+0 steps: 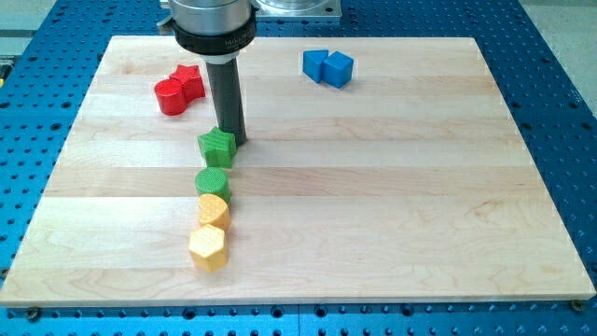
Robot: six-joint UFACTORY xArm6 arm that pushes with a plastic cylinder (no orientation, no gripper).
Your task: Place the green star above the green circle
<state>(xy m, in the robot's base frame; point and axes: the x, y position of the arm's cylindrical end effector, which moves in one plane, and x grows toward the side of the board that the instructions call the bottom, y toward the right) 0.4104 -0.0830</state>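
Note:
The green star lies on the wooden board, left of centre. The green circle lies just below it in the view, nearly touching it. My tip stands at the star's upper right edge, touching or almost touching it. The dark rod rises from the tip to the arm's round head at the view's top.
Two yellow blocks lie in a line below the green circle. A red star and a red cylinder sit at the upper left. Two blue blocks sit at the upper middle.

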